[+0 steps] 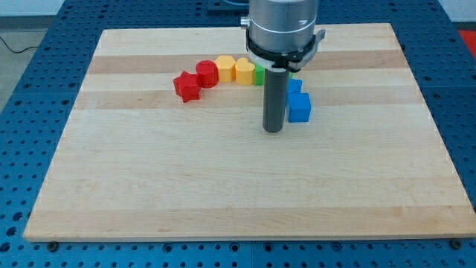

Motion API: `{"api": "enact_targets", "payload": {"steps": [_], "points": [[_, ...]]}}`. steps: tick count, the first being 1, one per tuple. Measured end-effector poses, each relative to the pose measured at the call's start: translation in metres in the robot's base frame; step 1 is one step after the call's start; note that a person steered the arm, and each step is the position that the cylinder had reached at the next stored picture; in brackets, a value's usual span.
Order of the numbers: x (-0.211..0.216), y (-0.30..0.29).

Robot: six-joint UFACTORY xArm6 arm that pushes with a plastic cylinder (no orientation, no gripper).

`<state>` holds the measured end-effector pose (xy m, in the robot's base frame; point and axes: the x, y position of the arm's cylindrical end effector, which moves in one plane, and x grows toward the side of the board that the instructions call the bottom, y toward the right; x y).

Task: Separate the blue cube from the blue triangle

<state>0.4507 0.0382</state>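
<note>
A blue cube lies right of the board's middle. A second blue block, the blue triangle, touches it just above and is partly hidden by the arm. My tip rests on the board just left of and slightly below the blue cube, close to its left face; contact cannot be told.
A curved row of blocks runs left of the arm: a red star-shaped block, a red cylinder, an orange block, a yellow block, a green block partly hidden. The wooden board lies on a blue perforated table.
</note>
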Motion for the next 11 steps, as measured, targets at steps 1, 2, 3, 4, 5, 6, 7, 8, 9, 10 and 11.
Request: {"api": "enact_targets", "payload": {"steps": [1,2,3,4,5,6,7,8,9,10,11], "points": [[0.011,0.001],[0.046,0.003],[0.057,0.018],[0.056,0.07],[0.046,0.132],[0.007,0.174],[-0.041,0.178],[-0.056,0.163],[-0.056,0.133],[-0.05,0.097],[-0.04,0.059]]}}
